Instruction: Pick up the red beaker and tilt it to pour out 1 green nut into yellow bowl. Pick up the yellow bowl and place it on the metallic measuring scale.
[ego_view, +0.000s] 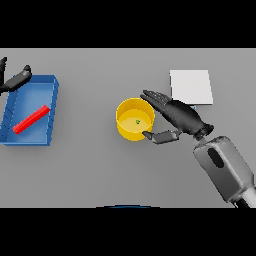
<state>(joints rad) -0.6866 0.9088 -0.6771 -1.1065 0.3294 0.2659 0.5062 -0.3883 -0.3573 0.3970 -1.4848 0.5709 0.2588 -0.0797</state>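
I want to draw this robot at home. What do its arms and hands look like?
The right hand is dark grey to black, with jointed fingers and a thumb, like a glove of hard segments. Its forearm is a smooth, rounded white and grey shell with a dark oval mark. The left hand is equally dark; its arm is out of view. No cables show.

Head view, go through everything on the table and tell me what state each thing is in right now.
yellow bowl: upright, a green nut inside
red beaker: lying in the blue tray
measuring scale: nothing on it
right hand: open, fingers at the bowl's rim
left hand: idle, above the tray's far corner
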